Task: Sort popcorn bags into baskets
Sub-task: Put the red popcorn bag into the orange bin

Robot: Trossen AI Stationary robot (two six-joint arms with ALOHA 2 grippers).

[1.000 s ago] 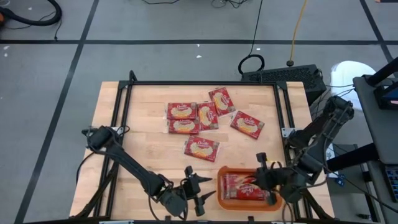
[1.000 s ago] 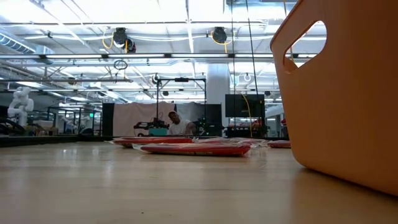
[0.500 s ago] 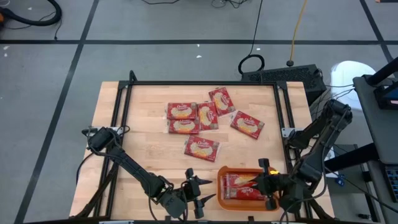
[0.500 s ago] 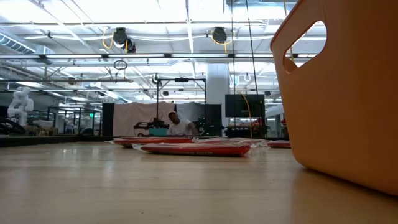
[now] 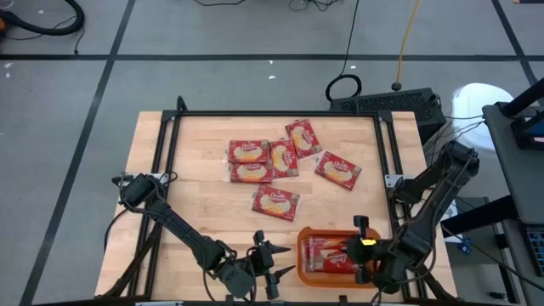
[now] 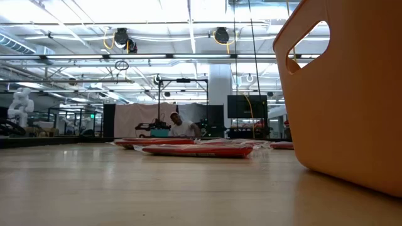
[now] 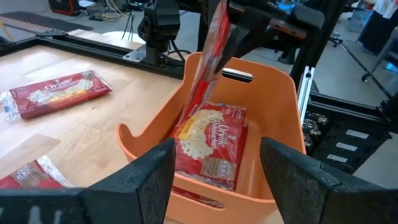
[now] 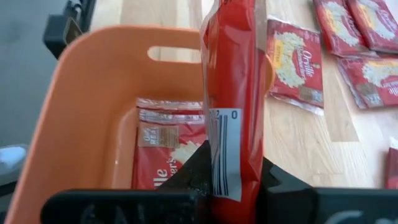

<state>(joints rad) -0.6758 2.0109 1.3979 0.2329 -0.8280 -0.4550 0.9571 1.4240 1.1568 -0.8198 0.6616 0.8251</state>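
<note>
The orange basket (image 5: 327,274) stands at the table's near right, and at least two red popcorn bags lie stacked flat inside it. My right gripper (image 5: 363,247) hovers over the basket, shut on another popcorn bag (image 8: 235,81) that stands edge-on. Just left of the basket, my left gripper (image 5: 274,260) is open, points at the basket and has nothing between its fingers. Several more popcorn bags (image 5: 275,202) lie flat on the wood farther back. My right gripper pinches the bag's barcode end (image 8: 225,146) between its two fingers. The fingers slant down from above, from the table's right side. The bag hangs edge-on and tilted below them, and its lower end (image 7: 189,115) reaches into the basket, over the bags lying there.
A black frame rail (image 5: 280,114) runs round the tabletop. The loose bags cluster at the far middle (image 5: 283,157). Bare wood lies between them and the basket and along the left half. In the low view the basket's wall (image 6: 352,94) fills the right side.
My right gripper has sunk toward the basket and moved a little toward the table's near edge. Its wrist has rolled. The bag it holds has gone down into the basket. The basket and the other bags have stayed where they were.
</note>
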